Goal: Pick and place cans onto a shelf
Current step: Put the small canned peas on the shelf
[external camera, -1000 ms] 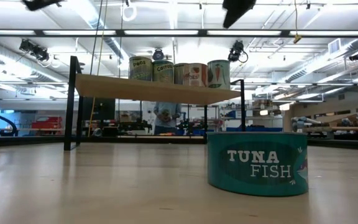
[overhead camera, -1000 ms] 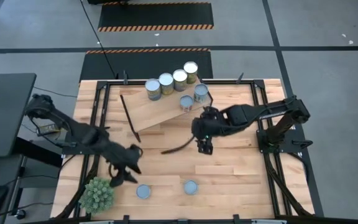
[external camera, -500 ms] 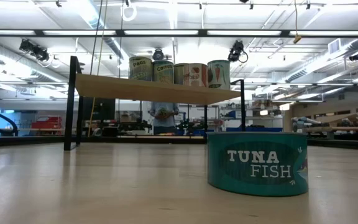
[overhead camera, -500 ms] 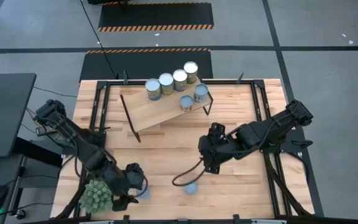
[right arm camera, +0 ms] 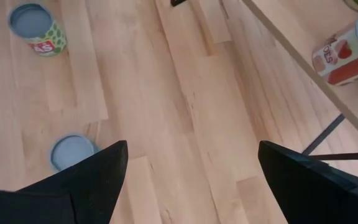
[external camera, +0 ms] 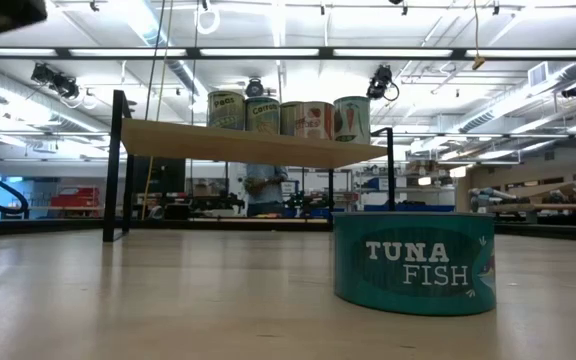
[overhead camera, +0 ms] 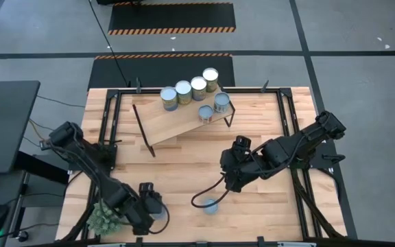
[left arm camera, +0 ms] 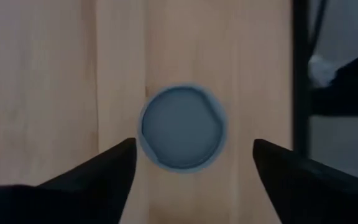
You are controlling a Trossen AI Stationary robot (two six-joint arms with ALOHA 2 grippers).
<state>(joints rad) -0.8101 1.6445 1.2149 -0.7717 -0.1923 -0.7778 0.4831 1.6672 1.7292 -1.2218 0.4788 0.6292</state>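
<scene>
Nearest the front edge of the table (overhead camera: 252, 192), the left gripper (overhead camera: 151, 204) hangs straight over a can (left arm camera: 182, 127) with a blue-grey lid; in the left wrist view its two dark fingers (left arm camera: 104, 171) stand wide apart on either side of the can, gripping nothing. From above that can is mostly hidden under the gripper, and the spiky green plant (overhead camera: 103, 215) sits just beside it at the table's corner. A second loose can (overhead camera: 210, 206) lies a little to the right, its teal side reading "TUNA FISH" in the low view — probably this one, though the low camera alone cannot settle it. Above the middle of the table the right gripper (overhead camera: 230, 180) hovers with its jaws spread wide and empty. Farther back stands the tilted shelf (overhead camera: 177, 120) on thin black legs, with four cans (overhead camera: 189, 87) in a row along its far, higher edge and two more cans (overhead camera: 213, 108) just in front of them near its right end.
</scene>
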